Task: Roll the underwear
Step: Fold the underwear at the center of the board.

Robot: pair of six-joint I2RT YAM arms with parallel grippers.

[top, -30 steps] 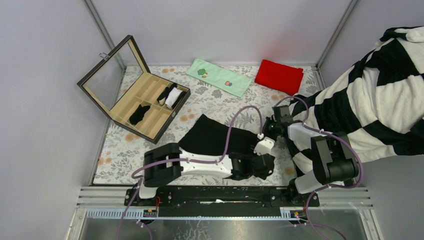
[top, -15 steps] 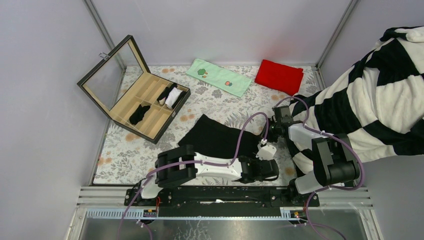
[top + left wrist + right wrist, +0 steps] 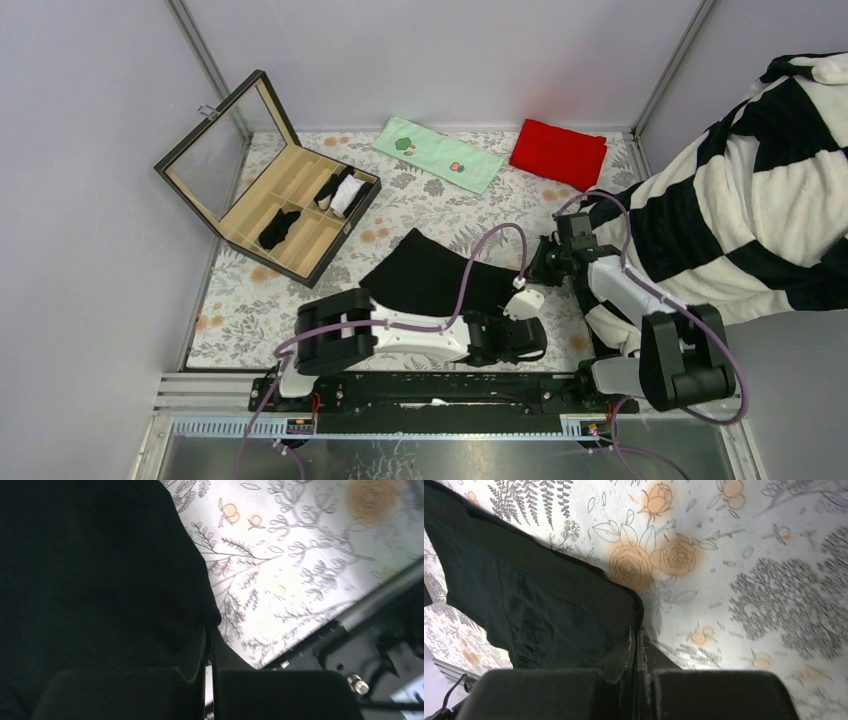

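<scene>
One piece of black underwear (image 3: 430, 278) lies spread flat on the flowered table cover. My left gripper (image 3: 518, 335) is shut on its near right corner, close to the table's front rail. In the left wrist view the dark cloth (image 3: 90, 570) fills the left half and my left gripper (image 3: 207, 629) pinches its corner. My right gripper (image 3: 536, 267) is shut on the far right corner. The right wrist view shows the cloth (image 3: 539, 605) stretching left from the pinched tip at my right gripper (image 3: 637, 630).
An open wooden box (image 3: 262, 172) with a glass lid stands at the back left, holding rolled black pieces (image 3: 280, 228) and a white one (image 3: 348, 195). A green cloth (image 3: 440, 155) and a red cloth (image 3: 558, 152) lie at the back. A checkered blanket (image 3: 740, 220) hangs over the right side.
My left gripper was open, moved along the near edge of the underwear, and has closed on its corner. The right arm has shifted slightly right, still gripping.
</scene>
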